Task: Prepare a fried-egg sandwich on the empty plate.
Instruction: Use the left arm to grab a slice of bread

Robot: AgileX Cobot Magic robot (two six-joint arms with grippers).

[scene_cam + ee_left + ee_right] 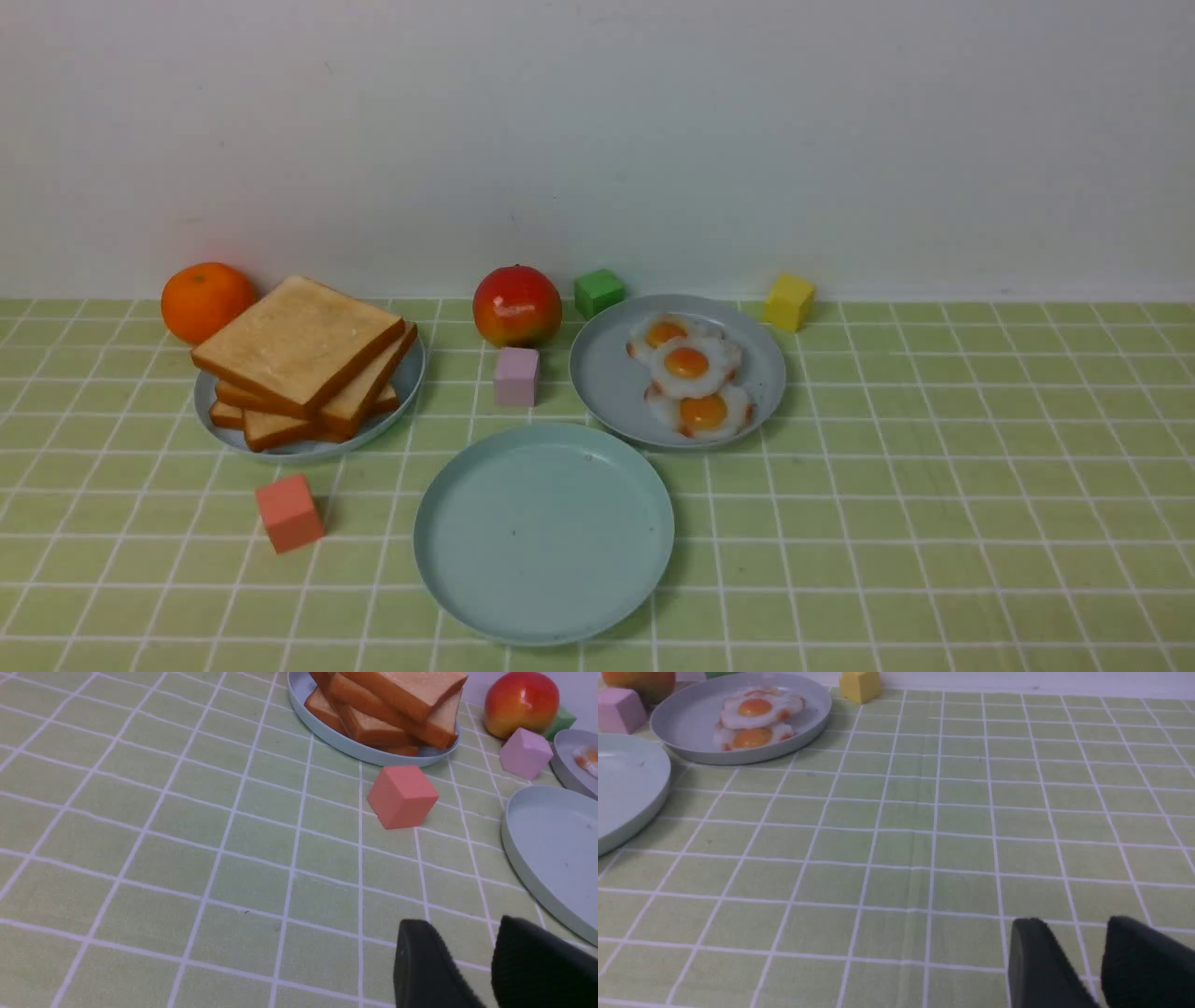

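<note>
The empty mint-teal plate [543, 532] sits at the front centre of the table; it also shows in the left wrist view [551, 849] and the right wrist view [626, 784]. Nothing lies on it. No fried-egg sandwich is in view. Loose toast slices [303, 359] are stacked on a light-blue plate [411, 378] at the back left. Three loose fried eggs [691, 364] lie on another light-blue plate [607, 373] at the back right. My left gripper [460, 926] and right gripper [1071, 924] hover over bare cloth, fingertips close together and empty. Neither shows in the front view.
A salmon cube [289, 511] stands left of the empty plate and a pink cube [516, 375] behind it. An orange [205, 301], a red apple [516, 305], a green cube [597, 291] and a yellow cube [789, 301] line the back wall.
</note>
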